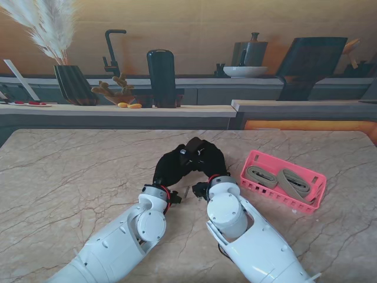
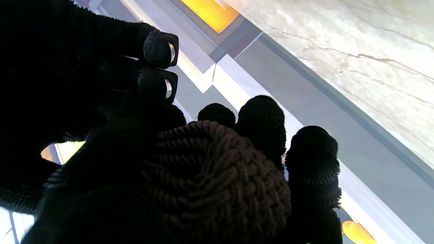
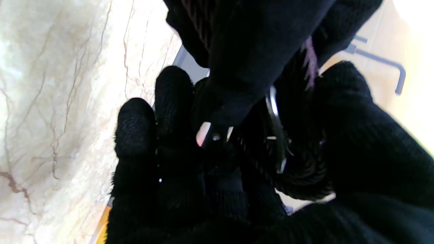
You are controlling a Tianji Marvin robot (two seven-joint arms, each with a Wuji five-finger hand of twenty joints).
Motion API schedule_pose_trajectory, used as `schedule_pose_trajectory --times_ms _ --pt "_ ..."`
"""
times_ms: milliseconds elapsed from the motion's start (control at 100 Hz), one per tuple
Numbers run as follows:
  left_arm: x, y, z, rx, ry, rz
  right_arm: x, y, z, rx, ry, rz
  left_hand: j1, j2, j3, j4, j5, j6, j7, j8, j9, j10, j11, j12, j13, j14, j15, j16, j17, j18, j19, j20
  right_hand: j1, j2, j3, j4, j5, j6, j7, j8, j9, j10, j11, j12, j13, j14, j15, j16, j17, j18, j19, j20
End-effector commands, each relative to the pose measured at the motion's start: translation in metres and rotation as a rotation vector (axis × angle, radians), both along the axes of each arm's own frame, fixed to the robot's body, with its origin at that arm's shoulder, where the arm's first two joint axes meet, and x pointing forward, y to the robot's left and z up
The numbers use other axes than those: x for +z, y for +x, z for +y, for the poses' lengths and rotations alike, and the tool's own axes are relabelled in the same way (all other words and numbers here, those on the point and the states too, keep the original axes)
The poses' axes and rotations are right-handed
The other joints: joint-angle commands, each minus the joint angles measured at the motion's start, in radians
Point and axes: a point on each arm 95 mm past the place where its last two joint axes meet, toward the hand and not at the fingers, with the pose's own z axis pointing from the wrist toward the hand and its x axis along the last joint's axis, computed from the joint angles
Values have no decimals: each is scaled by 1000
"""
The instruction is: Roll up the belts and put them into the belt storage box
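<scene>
While the dark braided belt is being gripped as a coil between the left hand and right hand, both closed on it, the pink box is lying to the right, nearer the right hand, its length slanting rightward and nearer to me, two tan belts already being held inside.

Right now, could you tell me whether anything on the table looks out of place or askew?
Nothing stands out. The pink box sits flat on the table to my right with two rolled tan belts inside. Both the left hand and the right hand are closed on the dark braided belt.
</scene>
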Motion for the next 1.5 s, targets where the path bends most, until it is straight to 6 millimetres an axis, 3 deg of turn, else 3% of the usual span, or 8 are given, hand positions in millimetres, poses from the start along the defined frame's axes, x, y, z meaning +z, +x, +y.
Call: schedule_pose_trajectory --times_ms 0,90,330,430,500,640,990,1490 --pt "1 -3 -5 -24 -7 -19 6 -2 -2 -27 35 -19 -50 -23 68 25 -54 -58 -103 -5 -56 -53 -6 5 -28 -22 11 21 -47 -5 -19 16 145 106 228 18 111 -326 166 38 56 -34 -21 -14 44 -47 -16 -10 25 -65 -3 -4" --pt "0 -4 -5 -39 -2 -27 9 -4 -8 -47 67 -23 -127 7 120 56 -93 -48 -218 -13 -143 -40 -83 -3 -80 -5 -39 19 -98 -16 -62 24 137 98 233 16 118 -335 169 33 67 -45 -36 -20 53 -59 -29 -13 34 -78 -7 -3" --pt "-1 -6 -6 -85 -2 -14 16 -7 -17 -85 141 -58 -175 -15 124 52 -191 -66 -456 -116 -327 0 -343 -103 -219 2 -138 31 -223 -40 -175 36 132 79 252 15 132 -345 172 31 82 -46 -45 -25 61 -53 -34 -10 36 -78 -8 2" --pt "-2 -8 -6 -113 8 -2 20 -8 -23 -93 138 -89 -215 -27 117 50 -228 -93 -554 -159 -441 19 -502 -194 -379 36 -319 21 -354 -36 -317 15 129 85 253 12 126 -360 174 39 80 -48 -44 -20 57 -59 -29 -5 30 -81 -7 7" --pt "-3 -10 -5 -137 19 15 25 -8 -28 -96 127 -121 -243 -29 100 50 -251 -120 -619 -183 -542 33 -619 -264 -534 54 -518 -37 -453 -30 -431 -18 128 91 248 11 121 -371 176 48 78 -50 -42 -17 54 -61 -25 -1 27 -84 -6 11" --pt "-3 -13 -2 -166 20 33 38 -8 -42 -101 89 -197 -283 -30 83 51 -278 -157 -696 -208 -658 46 -742 -333 -700 67 -726 -131 -544 -38 -559 -71 133 92 246 12 120 -375 178 59 77 -47 -38 -11 53 -62 -17 6 23 -87 -6 16" --pt "3 -19 7 -184 -22 31 77 -7 -93 -99 -138 -382 -322 -34 86 49 -272 -179 -719 -213 -685 42 -780 -352 -735 67 -787 -155 -572 -38 -611 -82 149 86 248 16 129 -356 172 65 77 -31 -28 3 52 -52 -4 17 16 -74 -14 25" --pt "21 -20 48 -84 -70 47 96 10 -171 293 -940 -281 -269 25 9 54 -241 -179 -730 -201 -659 43 -786 -348 -747 41 -810 -153 -569 -76 -650 -81 176 41 278 19 195 -296 130 77 105 24 -46 33 62 6 10 39 10 -19 -1 47"
